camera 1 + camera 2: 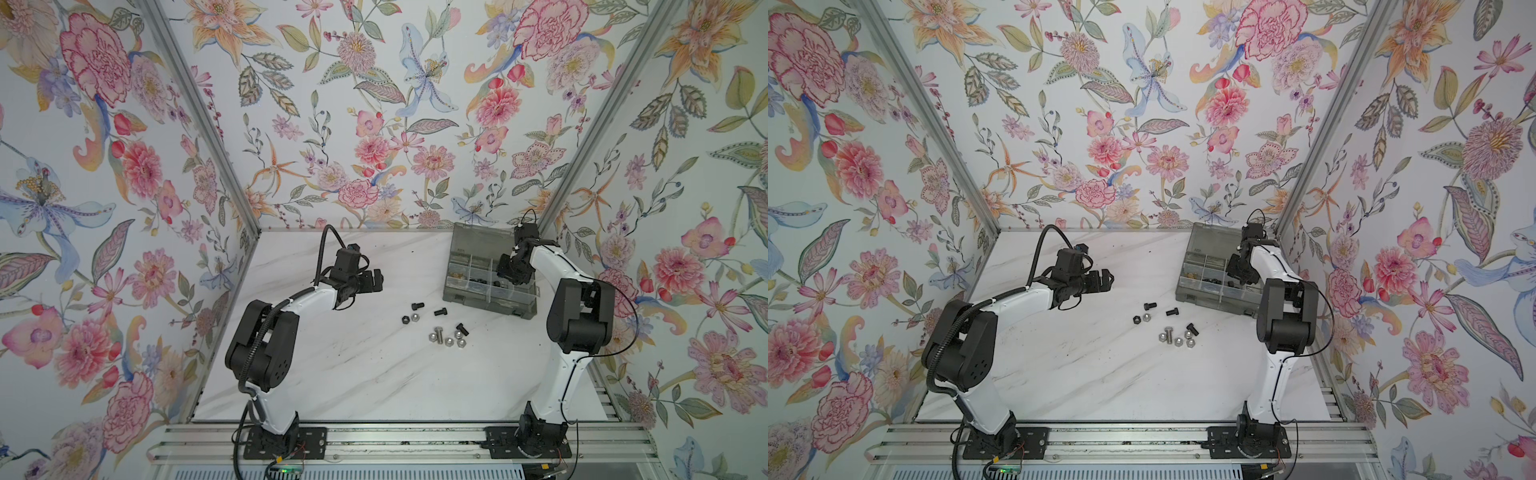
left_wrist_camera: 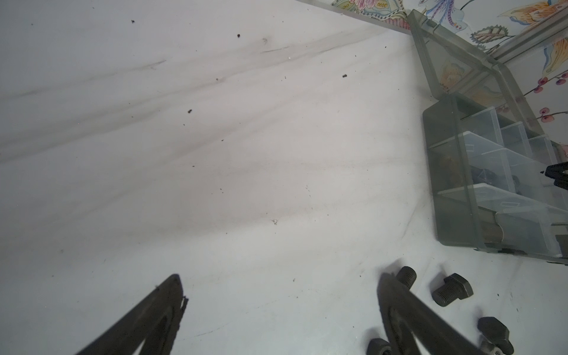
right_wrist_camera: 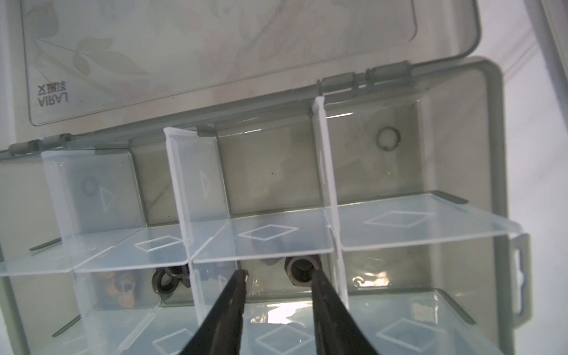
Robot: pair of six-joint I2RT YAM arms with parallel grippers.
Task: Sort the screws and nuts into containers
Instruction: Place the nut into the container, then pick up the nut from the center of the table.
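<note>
Loose screws and nuts lie in mid-table: black screws (image 1: 417, 306) (image 1: 440, 311), a black nut (image 1: 405, 320), a silver screw (image 1: 436, 335) and silver nuts (image 1: 449, 341). My left gripper (image 1: 374, 279) (image 2: 281, 278) hangs open and empty, left of them; a black screw (image 2: 451, 289) lies by one finger. My right gripper (image 3: 279, 273) reaches down into the grey organizer box (image 1: 490, 299), its jaws parted. A dark nut (image 3: 302, 270) lies in a container just past one fingertip, outside the jaws. The neighbouring container holds black nuts (image 3: 169, 278).
The box's lid (image 1: 478, 239) stands open against the back wall near the right corner. Brass-coloured pieces (image 3: 120, 289) lie in a compartment further along. A black hex nut (image 2: 495, 333) lies beside the pile. Floral walls close in the table on three sides.
</note>
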